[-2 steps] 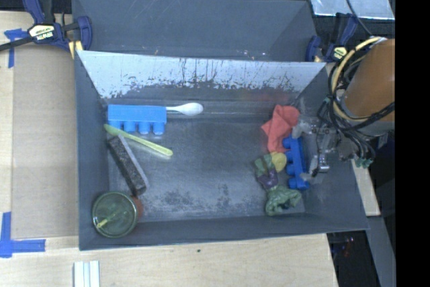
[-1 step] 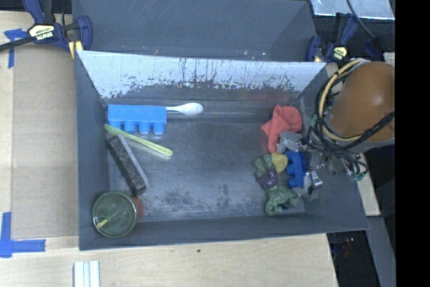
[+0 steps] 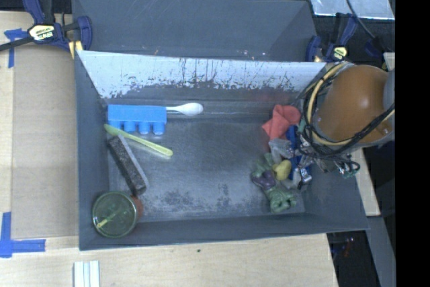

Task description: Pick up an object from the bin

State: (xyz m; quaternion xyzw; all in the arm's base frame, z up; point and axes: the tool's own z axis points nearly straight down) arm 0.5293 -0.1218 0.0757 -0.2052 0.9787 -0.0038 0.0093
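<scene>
My gripper (image 3: 302, 156) is low at the bin's right side, mostly hidden under the arm's orange cover and cables. It sits on top of a small heap. Nearest to it are a red crumpled cloth (image 3: 281, 120) just to its upper left, a small yellow piece (image 3: 283, 169) and a purple piece (image 3: 267, 179) beside it, and a green toy figure (image 3: 279, 198) just below it. I cannot make out anything held.
On the left side lie a blue block (image 3: 137, 119), a white spoon (image 3: 185, 109), a yellow-green stick (image 3: 140, 142), a dark speckled bar (image 3: 127, 164) and a round green-lidded jar (image 3: 115, 214) in the front left corner. The bin's middle floor is bare.
</scene>
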